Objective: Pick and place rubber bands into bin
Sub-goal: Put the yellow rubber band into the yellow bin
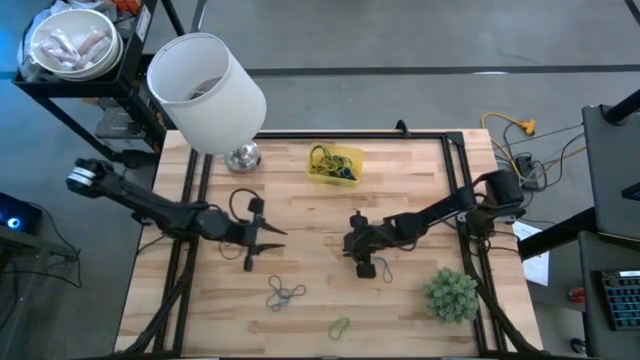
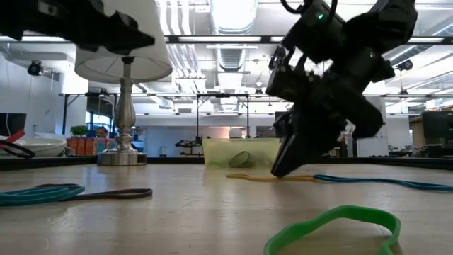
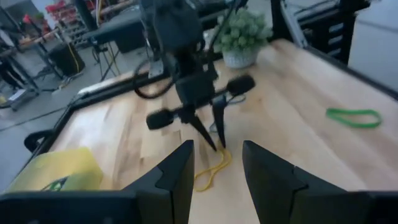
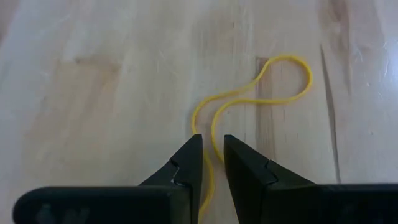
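Right wrist view: the right gripper (image 4: 212, 163) stands tip-down on the wooden table (image 4: 93, 81), its 2 fingers a narrow gap apart with a strand of the yellow rubber band (image 4: 252, 93) running between them; whether the pads already pinch it cannot be told.

Band shape: the yellow loop is twisted into a thin tail at the tips and a rounder eye farther out, lying flat on the wood.

High view: the right gripper (image 1: 358, 243) sits near the table's centre; the bin (image 1: 336, 164) lies toward 12 o'clock from it, well apart, already holding several bands.

Left arm: the left gripper (image 1: 262, 235) hovers toward 9 o'clock from the right one, fingers (image 3: 174, 180) apart and empty.

Still loose: a grey tangle of bands (image 1: 285, 293) toward 7 o'clock, a green band (image 1: 340, 326) toward 6 o'clock, a dark band (image 1: 384, 268) just beside the right gripper.

Risk 1: the strand is thin and flat, so closing tips may scrape the wood and slide over it, likely leaving the band behind.

Risk 2: a pinch on only 1 strand may let the floppy loop slip free during the carry toward 12 o'clock.

Risk 3: the dangling loop could catch the bin's rim and fall outside.
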